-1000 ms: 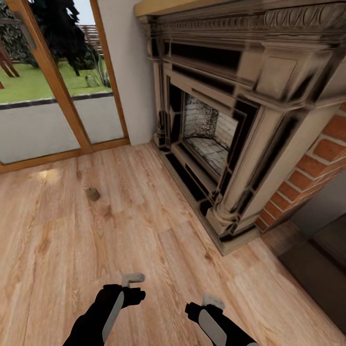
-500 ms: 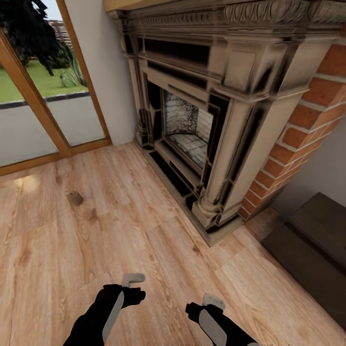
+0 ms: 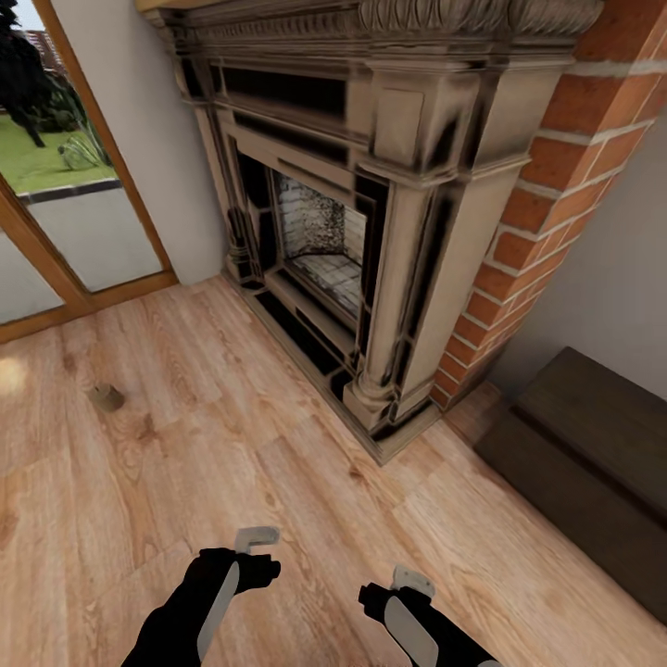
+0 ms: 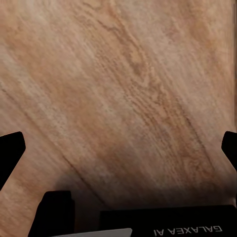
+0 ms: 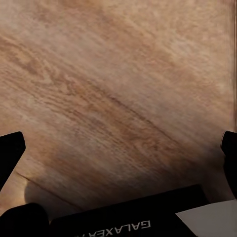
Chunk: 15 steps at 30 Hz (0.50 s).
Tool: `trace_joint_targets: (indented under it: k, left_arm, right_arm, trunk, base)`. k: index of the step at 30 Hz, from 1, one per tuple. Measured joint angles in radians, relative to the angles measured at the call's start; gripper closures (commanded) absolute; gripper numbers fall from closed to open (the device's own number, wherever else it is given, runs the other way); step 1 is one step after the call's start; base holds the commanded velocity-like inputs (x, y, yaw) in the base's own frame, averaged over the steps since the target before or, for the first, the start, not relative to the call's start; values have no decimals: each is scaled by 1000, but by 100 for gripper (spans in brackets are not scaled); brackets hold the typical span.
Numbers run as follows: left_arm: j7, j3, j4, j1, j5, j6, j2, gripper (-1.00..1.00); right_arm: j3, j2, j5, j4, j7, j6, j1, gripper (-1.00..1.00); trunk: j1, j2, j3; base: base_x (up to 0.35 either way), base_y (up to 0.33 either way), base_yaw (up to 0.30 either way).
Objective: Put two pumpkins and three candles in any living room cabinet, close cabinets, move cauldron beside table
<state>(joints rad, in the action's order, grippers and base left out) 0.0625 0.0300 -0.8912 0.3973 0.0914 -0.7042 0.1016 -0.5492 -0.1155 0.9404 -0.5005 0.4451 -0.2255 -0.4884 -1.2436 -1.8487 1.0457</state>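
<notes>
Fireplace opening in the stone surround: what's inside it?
Inside the pale carved stone fireplace, the opening shows a grey brick back wall and hearth floor, with nothing resting on the visible part. The surround's pillar covers the firebox's right side, so that corner cannot be checked.

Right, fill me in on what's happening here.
The robot is handling nothing at the moment. Its left gripper and right gripper hang empty over the light wooden plank floor, and both wrist views show the fingers spread wide with bare floor between them. One small, stubby beige-grey candle sits on the floor near the glass patio door. An ornate stone fireplace stands ahead, and the long, low dark-brown cabinet lies at the right.
</notes>
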Motion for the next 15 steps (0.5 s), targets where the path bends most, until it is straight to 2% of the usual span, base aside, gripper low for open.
trace_joint_targets:
  k: [15]
  left_arm:
    - [0,1,0,0,0,0,0,-100]
  right_arm:
    - [0,1,2,0,0,0,0,-100]
  trunk:
    - [0,0,11]
  base:
    - [0,0,-245]
